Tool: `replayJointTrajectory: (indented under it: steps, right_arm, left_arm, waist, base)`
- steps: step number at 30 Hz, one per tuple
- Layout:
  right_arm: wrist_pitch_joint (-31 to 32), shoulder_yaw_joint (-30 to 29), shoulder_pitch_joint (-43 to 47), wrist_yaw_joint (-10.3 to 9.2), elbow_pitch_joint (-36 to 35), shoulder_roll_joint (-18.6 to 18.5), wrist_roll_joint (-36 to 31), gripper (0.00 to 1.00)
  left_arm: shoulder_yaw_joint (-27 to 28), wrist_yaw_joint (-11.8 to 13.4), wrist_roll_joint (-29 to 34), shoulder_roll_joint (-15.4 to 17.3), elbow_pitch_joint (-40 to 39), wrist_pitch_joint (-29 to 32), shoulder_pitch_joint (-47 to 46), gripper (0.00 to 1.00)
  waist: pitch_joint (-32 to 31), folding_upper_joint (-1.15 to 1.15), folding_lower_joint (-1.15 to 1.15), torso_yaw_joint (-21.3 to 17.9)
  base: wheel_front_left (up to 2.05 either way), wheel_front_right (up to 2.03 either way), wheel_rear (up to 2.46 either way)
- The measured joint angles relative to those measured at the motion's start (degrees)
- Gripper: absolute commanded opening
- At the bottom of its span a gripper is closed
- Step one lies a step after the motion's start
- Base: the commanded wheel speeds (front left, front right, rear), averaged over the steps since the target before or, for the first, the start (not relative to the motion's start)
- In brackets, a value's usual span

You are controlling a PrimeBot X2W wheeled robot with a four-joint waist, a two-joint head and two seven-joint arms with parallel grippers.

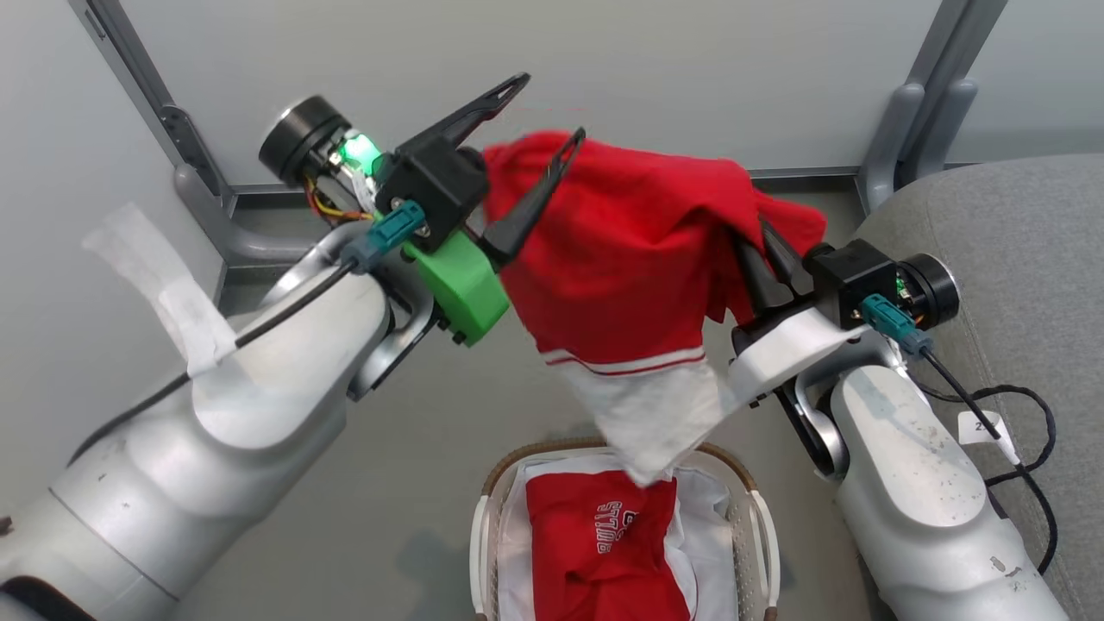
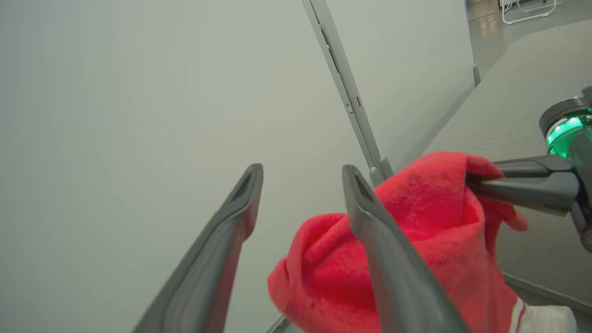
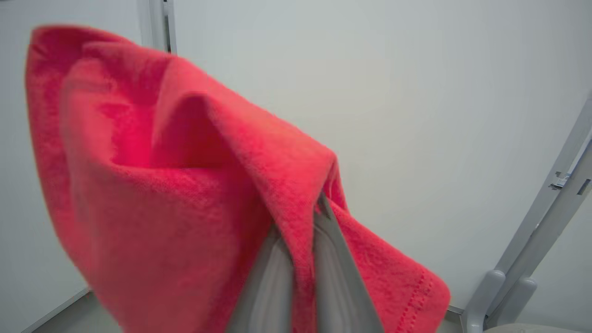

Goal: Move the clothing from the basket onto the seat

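The right jaws are pressing together on a fold of a red garment (image 1: 621, 250), pinching the cloth. The left jaws are standing spread, one finger (image 1: 535, 197) lying against the garment's other end without gripping it. Its white panel is hanging over the basket (image 1: 768, 535), where another red garment (image 1: 595, 552) is lying. The seat (image 1: 1018, 259) is sitting to the right.

Basket (image 1: 733, 470) cut off at btm edge of head view; right gripper (image 1: 755, 254) tips buried in red garment (image 1: 621, 259); seat (image 1: 1018, 259) runs off right edge
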Motion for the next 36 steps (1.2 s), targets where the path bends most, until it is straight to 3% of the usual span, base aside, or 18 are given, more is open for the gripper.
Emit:
replayJointTrajectory:
  steps: [9,15,23,36]
  right_arm:
    - [0.0,-5.1,1.4,0.0,-0.2,0.0,-2.1,0.0]
    - [0.0,-7.7,3.0,0.0,-0.1,0.0,-3.7,0.0]
    - [0.0,-8.4,4.1,0.0,-0.1,0.0,-4.0,0.0]
    - [0.0,-9.4,4.8,0.0,-0.5,0.0,-4.5,0.0]
  left_arm:
    - [2.6,2.1,-4.4,-1.2,3.4,-4.5,14.1,1.0]
    - [8.3,2.5,-2.4,-3.4,0.9,-5.0,23.0,1.0]
    - [14.7,-1.2,1.9,-6.6,1.2,-5.0,32.9,1.0]
    - [20.7,-4.5,8.2,-10.9,3.1,-5.0,37.0,1.0]
  waist:
    - [-0.9,0.0,0.0,-0.3]
    - [-1.2,0.0,0.0,-0.6]
    - [-1.3,0.0,0.0,-1.5]
    - [-1.0,0.0,0.0,-2.5]
  base:
    - [0.0,0.0,0.0]
    - [0.0,0.0,0.0]
    - [0.0,0.0,0.0]
    - [0.0,0.0,0.0]
